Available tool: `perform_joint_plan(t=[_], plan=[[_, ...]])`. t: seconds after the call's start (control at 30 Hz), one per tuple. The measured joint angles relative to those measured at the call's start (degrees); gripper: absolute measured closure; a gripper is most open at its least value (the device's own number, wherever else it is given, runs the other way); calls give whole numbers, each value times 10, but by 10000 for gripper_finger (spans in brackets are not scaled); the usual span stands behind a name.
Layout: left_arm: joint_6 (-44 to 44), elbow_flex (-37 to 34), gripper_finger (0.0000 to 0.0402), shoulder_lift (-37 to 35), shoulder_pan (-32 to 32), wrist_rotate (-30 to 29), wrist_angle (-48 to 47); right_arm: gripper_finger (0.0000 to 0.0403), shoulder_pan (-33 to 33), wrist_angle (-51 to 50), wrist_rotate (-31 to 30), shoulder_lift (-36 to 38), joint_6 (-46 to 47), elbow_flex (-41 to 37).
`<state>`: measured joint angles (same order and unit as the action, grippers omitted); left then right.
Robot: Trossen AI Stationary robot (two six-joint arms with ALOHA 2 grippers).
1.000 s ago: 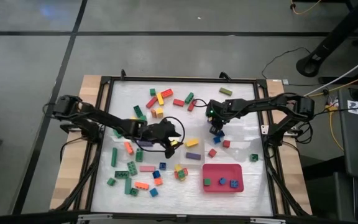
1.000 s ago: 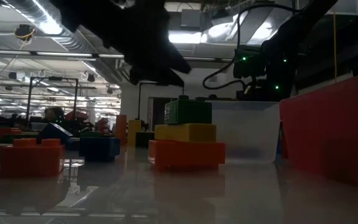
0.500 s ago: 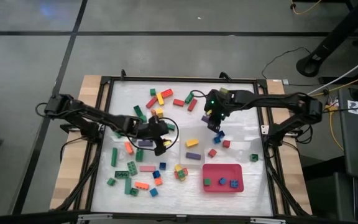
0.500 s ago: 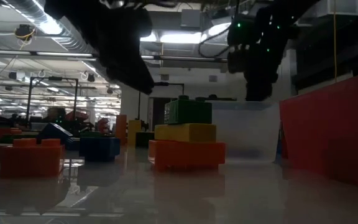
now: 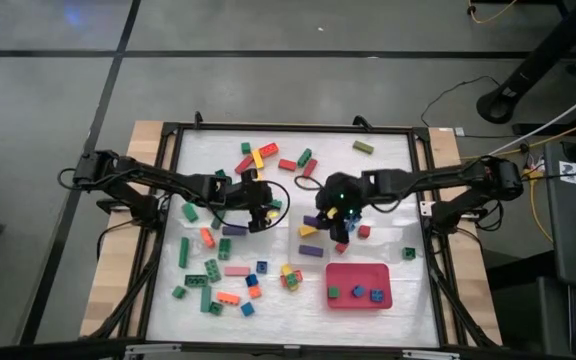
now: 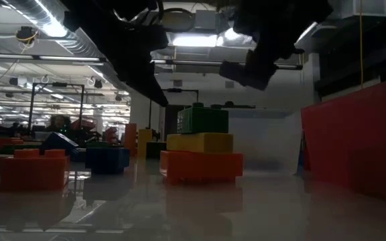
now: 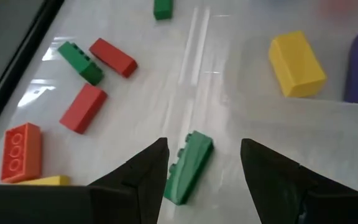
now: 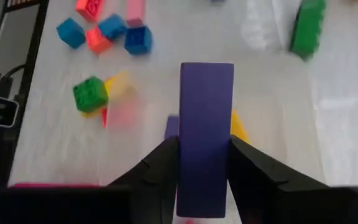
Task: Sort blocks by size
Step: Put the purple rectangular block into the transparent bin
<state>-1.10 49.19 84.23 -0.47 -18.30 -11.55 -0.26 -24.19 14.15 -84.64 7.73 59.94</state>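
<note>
White tabletop carries scattered blocks (image 5: 230, 270); at centre the right gripper (image 8: 205, 186) clamps a purple bar (image 8: 205, 134), best lowered level into the clear tub (image 5: 308, 238), while the left gripper (image 7: 201, 177) gapes at nine o'clock.

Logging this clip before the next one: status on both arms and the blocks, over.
Right gripper shut on purple bar, mid-table. Left gripper open over green bar. Red tray holds three small blocks; many blocks loose. Nothing blocking.

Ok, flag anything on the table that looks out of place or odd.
Nothing is spilled or damaged. One oddity: three blocks, green on yellow on orange, stand stacked among loose ones. The right gripper is clamped on a purple bar.
</note>
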Motion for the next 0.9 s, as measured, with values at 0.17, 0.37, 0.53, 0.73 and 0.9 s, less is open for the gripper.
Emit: perform_joint_plan(t=[0.17, 0.37, 0.53, 0.73, 0.9], plan=[[15, 0, 212, 4, 17, 0, 1, 277, 34, 22, -99, 0, -9, 0], [18, 0, 212, 29, 24, 1, 1, 275, 40, 22, -134, 0, -9, 0], [55, 0, 212, 56, 24, 1, 5, 274, 40, 22, -131, 0, -9, 0], [85, 0, 212, 90, 24, 1, 7, 274, 40, 22, -131, 0, -9, 0], [102, -1, 212, 114, 25, 1, 23, 248, 40, 29, -131, -6, -10, 1]])
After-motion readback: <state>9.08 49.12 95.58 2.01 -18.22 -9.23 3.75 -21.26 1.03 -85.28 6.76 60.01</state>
